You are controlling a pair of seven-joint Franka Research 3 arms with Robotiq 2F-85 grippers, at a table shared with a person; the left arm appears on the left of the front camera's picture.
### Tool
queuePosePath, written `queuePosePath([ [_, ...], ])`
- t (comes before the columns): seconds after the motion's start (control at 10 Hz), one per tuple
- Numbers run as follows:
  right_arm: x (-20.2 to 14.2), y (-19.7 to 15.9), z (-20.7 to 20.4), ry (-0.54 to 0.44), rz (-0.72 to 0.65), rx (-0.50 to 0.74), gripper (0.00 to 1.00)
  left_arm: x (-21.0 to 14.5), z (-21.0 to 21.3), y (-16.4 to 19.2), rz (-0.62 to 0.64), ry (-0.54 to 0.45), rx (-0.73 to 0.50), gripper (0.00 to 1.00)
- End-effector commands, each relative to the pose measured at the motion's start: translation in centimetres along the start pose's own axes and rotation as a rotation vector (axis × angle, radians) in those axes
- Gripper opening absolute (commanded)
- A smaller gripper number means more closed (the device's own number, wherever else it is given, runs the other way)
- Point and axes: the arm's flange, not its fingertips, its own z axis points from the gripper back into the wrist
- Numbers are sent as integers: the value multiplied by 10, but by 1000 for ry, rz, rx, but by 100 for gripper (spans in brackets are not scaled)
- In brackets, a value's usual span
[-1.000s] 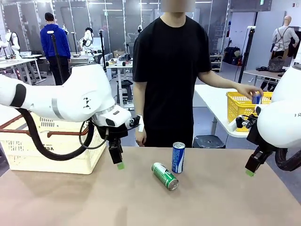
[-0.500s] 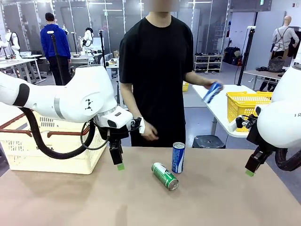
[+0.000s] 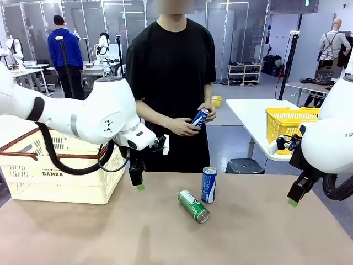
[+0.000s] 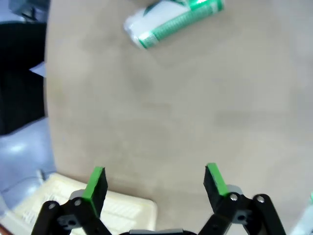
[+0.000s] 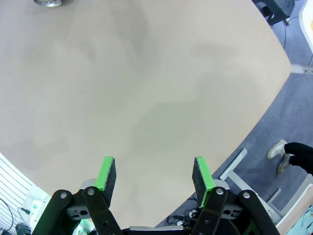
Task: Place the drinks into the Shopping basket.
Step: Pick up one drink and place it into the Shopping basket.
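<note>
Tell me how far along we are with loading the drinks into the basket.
Done: nothing that I can see, though the Shopping basket hides most of its inside. In hand: the left end effector and the right end effector hang open and empty above the table; the person's hands hold one blue can. Left: the upright blue can, the green can lying beside it, and the person's.

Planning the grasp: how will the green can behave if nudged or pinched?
The green can lies on its side on the flat table, so a sideways nudge will likely roll it, maybe into the upright blue can beside it. Its glossy metal skin looks slippery, and thin walls may dent under a hard squeeze. Full or empty: cannot tell.
</note>
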Motion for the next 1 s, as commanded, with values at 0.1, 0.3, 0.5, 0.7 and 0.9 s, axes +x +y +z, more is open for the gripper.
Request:
queuePosePath([
  [0.1, -2, -1, 0, -1, -4, 2, 79, 49, -17, 25, -294, -13, 26, 100],
  [0.3, -2, -1, 0, -1, -4, 2, 79, 77, -25, 26, -488, -62, -10, 100],
  [0.5, -2, -1, 0, -1, -4, 2, 79, 103, -34, 23, -656, -58, -64, 100],
  [0.7, -2, -1, 0, -1, -4, 2, 79, 121, -49, 21, -805, -69, -107, 100],
  [0.9, -2, -1, 0, -1, -4, 2, 79, 130, -61, 18, -875, -76, -108, 100],
])
